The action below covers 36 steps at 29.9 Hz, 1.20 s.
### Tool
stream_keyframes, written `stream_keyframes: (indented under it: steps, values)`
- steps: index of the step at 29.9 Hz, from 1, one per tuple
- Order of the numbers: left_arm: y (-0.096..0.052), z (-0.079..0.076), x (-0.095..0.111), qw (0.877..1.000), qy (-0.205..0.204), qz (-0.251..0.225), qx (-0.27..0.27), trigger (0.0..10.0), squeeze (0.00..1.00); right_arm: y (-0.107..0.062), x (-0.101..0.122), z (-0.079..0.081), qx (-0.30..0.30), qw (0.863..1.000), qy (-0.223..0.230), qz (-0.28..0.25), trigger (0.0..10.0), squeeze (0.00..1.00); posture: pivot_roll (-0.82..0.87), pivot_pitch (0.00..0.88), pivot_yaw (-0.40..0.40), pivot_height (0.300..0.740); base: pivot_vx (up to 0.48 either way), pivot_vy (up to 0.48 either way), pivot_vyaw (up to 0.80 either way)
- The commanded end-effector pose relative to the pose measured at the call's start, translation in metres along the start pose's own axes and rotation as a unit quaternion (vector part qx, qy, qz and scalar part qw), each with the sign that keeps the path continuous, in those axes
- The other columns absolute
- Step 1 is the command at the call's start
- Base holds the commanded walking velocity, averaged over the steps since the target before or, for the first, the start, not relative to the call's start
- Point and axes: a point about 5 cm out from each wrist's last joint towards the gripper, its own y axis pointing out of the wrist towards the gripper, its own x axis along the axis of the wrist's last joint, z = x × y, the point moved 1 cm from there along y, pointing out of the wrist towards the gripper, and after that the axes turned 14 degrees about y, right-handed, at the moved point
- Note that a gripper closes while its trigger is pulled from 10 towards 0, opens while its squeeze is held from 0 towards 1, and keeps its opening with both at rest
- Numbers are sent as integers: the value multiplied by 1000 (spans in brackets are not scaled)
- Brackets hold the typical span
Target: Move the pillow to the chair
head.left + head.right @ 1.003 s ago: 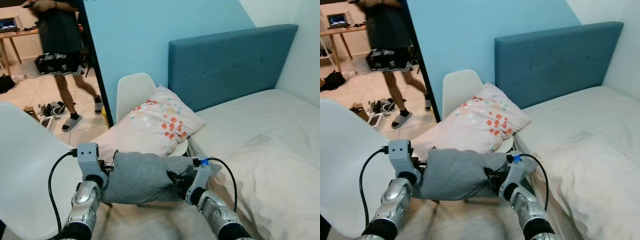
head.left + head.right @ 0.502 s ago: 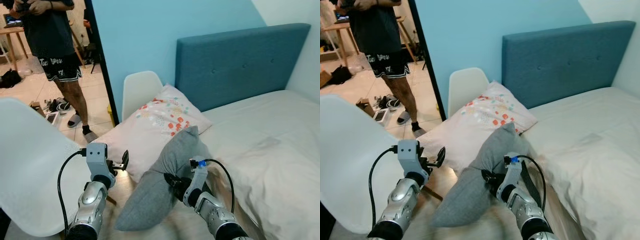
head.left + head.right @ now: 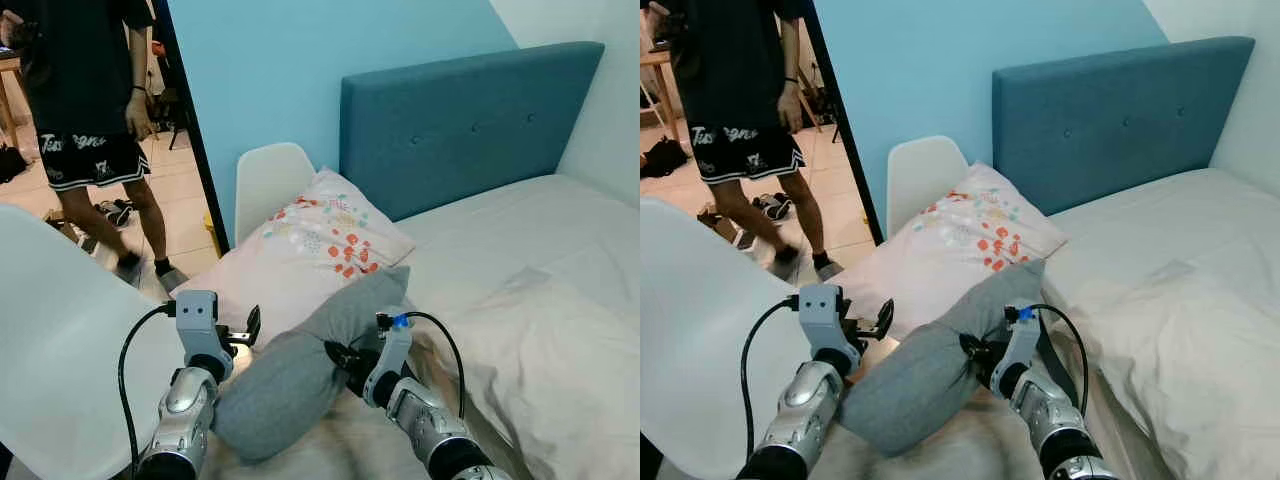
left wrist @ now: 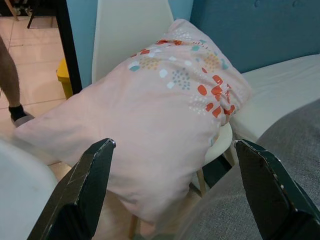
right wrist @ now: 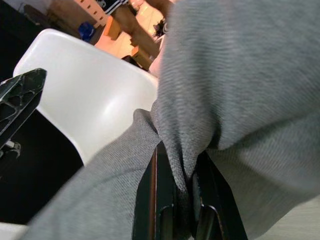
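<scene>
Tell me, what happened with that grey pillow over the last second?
The left gripper let go of the grey pillow; its jaws now stand open. That end dropped, so the pillow hangs slanted from the right gripper, which stays clamped on it. The flowered pillow stayed on the white chair.

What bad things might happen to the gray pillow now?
1. Only the right hand pinches the gray pillow, by one fold; the left hand is open beside it. The pillow sags and might slip out and drop.
2. The far white chair already holds a floral pillow, so a second one may slide off.
3. A person stands close by the doorway, so a swing of the pillow could bump them.
</scene>
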Motion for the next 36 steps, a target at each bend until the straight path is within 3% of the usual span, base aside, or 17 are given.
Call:
stream_keyframes:
  steps: [1,16,22,36]
  values:
    - [-3,-2,-3,1000,-1,7,-3,10000,0,6,10,10,25,1000,-8,-15,10000,0,-105,17,21,676,0,0,0]
    - [-6,-3,-14,999,4,33,-10,10000,0,6,7,8,23,1000,-8,-7,10000,0,-111,0,22,676,0,0,0]
    - [-14,-9,-30,997,10,67,-22,10000,0,5,5,6,18,1000,-9,-1,10000,0,-121,0,26,676,0,0,0]
    - [-25,-13,-44,995,9,96,-27,10000,0,4,5,4,13,1000,-1,-6,10000,0,-120,0,27,676,0,0,0]
